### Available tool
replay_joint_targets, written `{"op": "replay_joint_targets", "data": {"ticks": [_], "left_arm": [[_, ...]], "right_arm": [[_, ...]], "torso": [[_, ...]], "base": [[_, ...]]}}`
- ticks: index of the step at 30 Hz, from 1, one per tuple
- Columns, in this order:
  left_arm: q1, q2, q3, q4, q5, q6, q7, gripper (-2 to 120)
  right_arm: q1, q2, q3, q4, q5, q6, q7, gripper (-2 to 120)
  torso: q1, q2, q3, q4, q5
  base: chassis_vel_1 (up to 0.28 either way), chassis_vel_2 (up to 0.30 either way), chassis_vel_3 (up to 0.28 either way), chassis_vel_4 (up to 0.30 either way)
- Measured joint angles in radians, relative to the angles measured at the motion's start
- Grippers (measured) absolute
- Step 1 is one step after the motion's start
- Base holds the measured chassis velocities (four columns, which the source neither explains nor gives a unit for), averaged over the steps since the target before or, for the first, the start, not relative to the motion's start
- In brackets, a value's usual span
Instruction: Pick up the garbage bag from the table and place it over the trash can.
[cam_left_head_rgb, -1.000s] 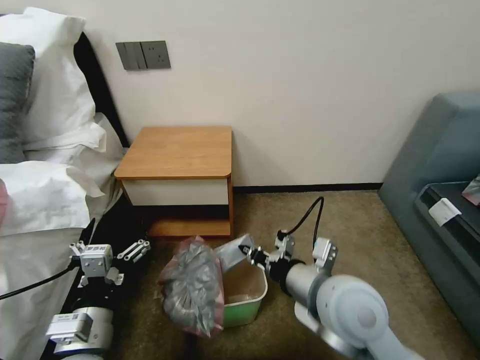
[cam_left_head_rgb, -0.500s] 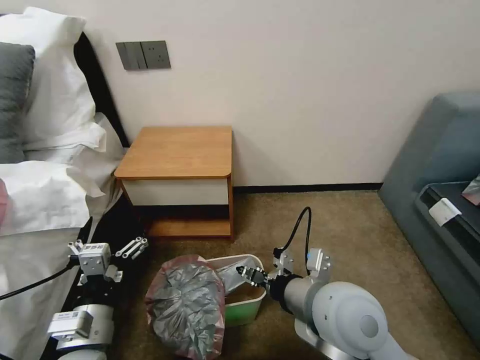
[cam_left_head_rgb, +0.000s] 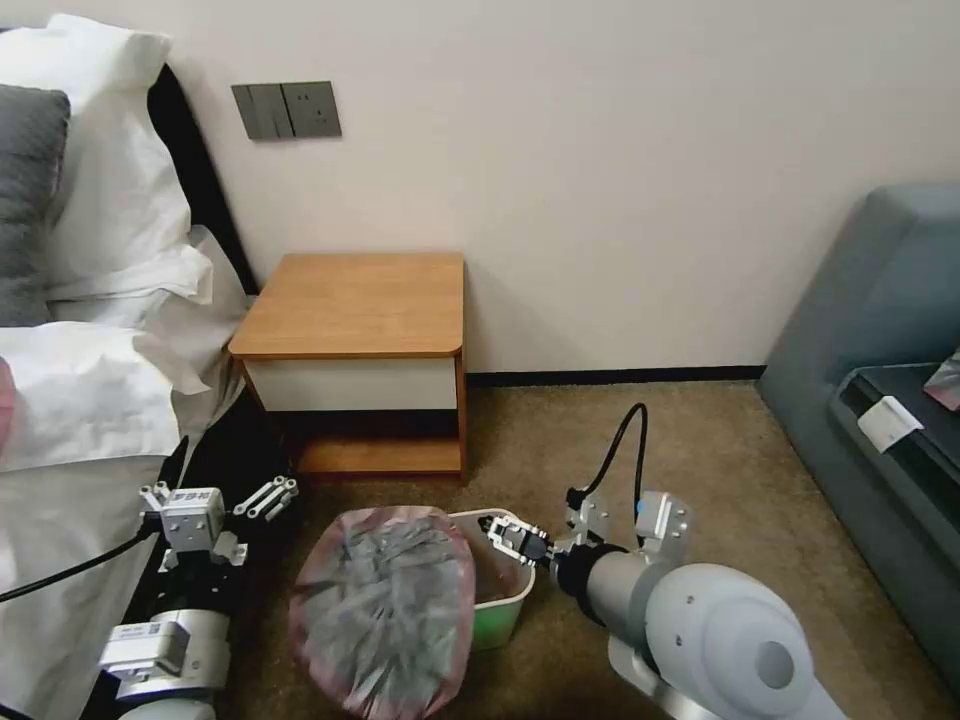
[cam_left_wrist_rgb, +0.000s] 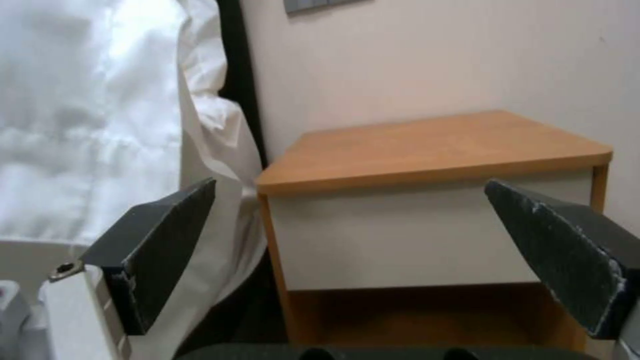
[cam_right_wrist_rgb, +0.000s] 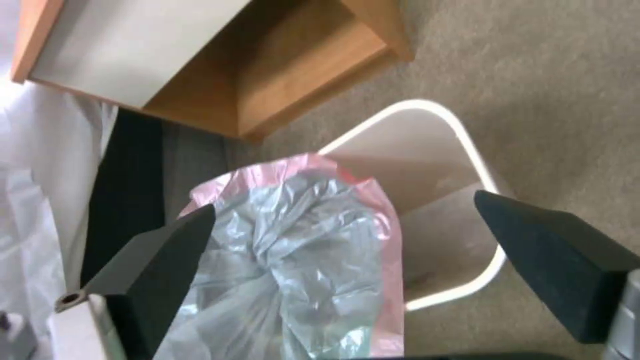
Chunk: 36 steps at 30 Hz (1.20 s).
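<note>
Change: since a second ago my right claw (cam_left_head_rgb: 503, 533) has let go of the bag's edge and now sits over the bin's right rim, and the bag has slumped lower and wider on the bin's left side.
Right claw: my fingers (cam_right_wrist_rgb: 547, 260) stand apart, holding nothing, above the bin opening, with the bag just to their left.
Left claw: my other claw (cam_left_head_rgb: 268, 497) waits low at the near left beside the bed, its fingers (cam_left_wrist_rgb: 160, 240) spread wide and empty, facing the nightstand.
Garbage bag: thin crinkly grey translucent plastic bag with a pinkish rim (cam_left_head_rgb: 385, 610), bunched over the bin's left rim and spilling down outside toward the carpet; it covers only that side.
Trash can: small cream-beige rectangular plastic bin with a rolled rim and greenish front (cam_left_head_rgb: 500, 620), upright on the carpet, its right half uncovered.
Table: small square nightstand with an orange-brown wooden top and white drawer front (cam_left_head_rgb: 360, 305), beyond the bin against the wall, its top bare.
</note>
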Motion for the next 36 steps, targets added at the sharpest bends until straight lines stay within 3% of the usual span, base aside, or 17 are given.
{"op": "replay_joint_targets", "data": {"ticks": [7,11,24,27,29,33,36], "left_arm": [[0.060,0.002,0.109,0.008,0.005,0.029,-0.019,100],[0.089,0.007,0.256,0.047,0.066,0.050,-0.068,97],[0.056,0.030,0.394,0.122,0.113,0.119,-0.108,95],[0.064,0.033,0.410,0.124,0.103,0.150,-0.164,85],[0.076,0.039,0.414,0.111,0.070,0.195,-0.244,76],[0.084,0.045,0.412,0.092,0.039,0.232,-0.300,66],[0.094,0.065,0.413,0.080,0.012,0.281,-0.350,51]], "right_arm": [[-0.003,0.013,0.056,-0.002,-0.009,-0.018,-0.026,100],[-0.015,0.019,0.096,-0.011,-0.021,-0.029,-0.037,100],[-0.039,0.028,0.122,-0.024,-0.044,-0.035,-0.042,100],[-0.042,0.029,0.124,-0.029,-0.049,-0.035,-0.044,100],[-0.042,0.033,0.122,-0.037,-0.061,-0.035,-0.049,100],[-0.042,0.038,0.117,-0.045,-0.078,-0.035,-0.056,100],[-0.046,0.045,0.106,-0.060,-0.103,-0.035,-0.065,100]], "torso": [[0.000,0.000,0.000,0.0000,0.0001],[0.000,0.000,0.000,-0.0001,0.0002],[0.000,0.000,0.000,-0.0001,0.0000],[0.000,0.000,0.000,-0.0001,0.0000],[0.000,0.000,0.000,0.0000,0.0000],[0.000,0.000,0.000,0.0000,0.0000],[0.000,0.000,0.000,0.0000,0.0000]], "base": [[0.000,0.000,0.000,0.000],[0.000,0.000,0.000,0.000],[0.000,0.000,0.000,0.000],[0.000,0.000,0.000,0.000],[0.000,0.000,0.000,0.000],[0.000,0.000,0.000,0.000],[0.000,0.000,0.000,0.000]]}}
